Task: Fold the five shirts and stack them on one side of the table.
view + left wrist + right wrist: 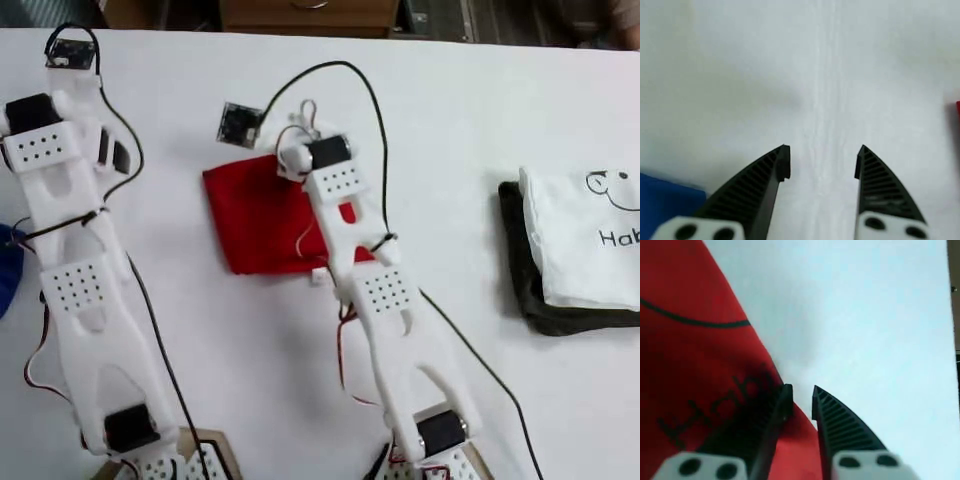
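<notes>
While the left gripper (822,160) hangs over bare white surface (450,130), we see its jaws released wide, nothing between them. A corner of a blue shirt (665,192) sits just beside one jaw, and in the high view that blue cloth lies at the left edge of the surface next to the left arm.

Over to the middle: the right gripper (801,395) is down at the far edge of the red shirt (255,215). Its jaws are parted only a sliver. One jaw lies over the red cloth, the other over the white surface, with the shirt's edge running between them. We see that no cloth is pinched. The red shirt lies folded into a rough square, partly under the right arm.

Well apart on the right side, a folded white shirt (580,240) rests on a folded dark shirt (520,270), the dark one showing along the left and near edges.
</notes>
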Tool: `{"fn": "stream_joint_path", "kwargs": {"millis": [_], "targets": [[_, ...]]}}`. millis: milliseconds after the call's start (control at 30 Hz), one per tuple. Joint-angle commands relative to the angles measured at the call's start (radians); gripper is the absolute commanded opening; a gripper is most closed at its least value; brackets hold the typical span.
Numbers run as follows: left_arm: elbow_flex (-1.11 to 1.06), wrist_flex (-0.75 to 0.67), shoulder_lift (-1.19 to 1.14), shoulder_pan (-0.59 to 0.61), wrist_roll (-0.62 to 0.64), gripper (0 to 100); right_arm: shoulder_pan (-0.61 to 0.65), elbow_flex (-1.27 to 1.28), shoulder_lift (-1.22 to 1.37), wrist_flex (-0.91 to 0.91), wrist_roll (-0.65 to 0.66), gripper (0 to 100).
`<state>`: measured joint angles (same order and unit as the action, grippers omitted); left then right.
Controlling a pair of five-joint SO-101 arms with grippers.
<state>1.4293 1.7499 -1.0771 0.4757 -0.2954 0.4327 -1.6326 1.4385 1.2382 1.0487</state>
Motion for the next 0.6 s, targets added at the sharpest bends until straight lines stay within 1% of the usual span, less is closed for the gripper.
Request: {"fn": "stream_joint_path", "kwargs": {"millis": [0, 133, 233, 300, 433, 467, 567], "targets": [[0.038, 0.002, 0.071, 0.009, 0.003, 23, 0.004, -0.037, -0.163, 0.107, -0.003, 7.6], [0.038, 0.000, 0.071, 0.008, 0.003, 23, 0.036, -0.005, -0.240, 0.344, -0.055, 7.7], [0.031, 0.000, 0.069, 0.008, 0.003, 23, 0.038, 0.015, -0.254, 0.426, -0.064, 7.7], [0.031, 0.000, 0.069, 0.008, 0.003, 23, 0.038, 0.034, -0.251, 0.441, -0.064, 10.0], [0.031, 0.005, 0.069, 0.008, 0.003, 23, 0.038, 0.098, -0.236, 0.437, -0.063, 22.8], [0.031, 0.006, 0.069, 0.009, 0.003, 23, 0.038, 0.104, -0.229, 0.435, -0.061, 24.1], [0.031, 0.008, 0.069, 0.009, 0.003, 23, 0.035, 0.112, -0.206, 0.412, -0.060, 22.2]]}}
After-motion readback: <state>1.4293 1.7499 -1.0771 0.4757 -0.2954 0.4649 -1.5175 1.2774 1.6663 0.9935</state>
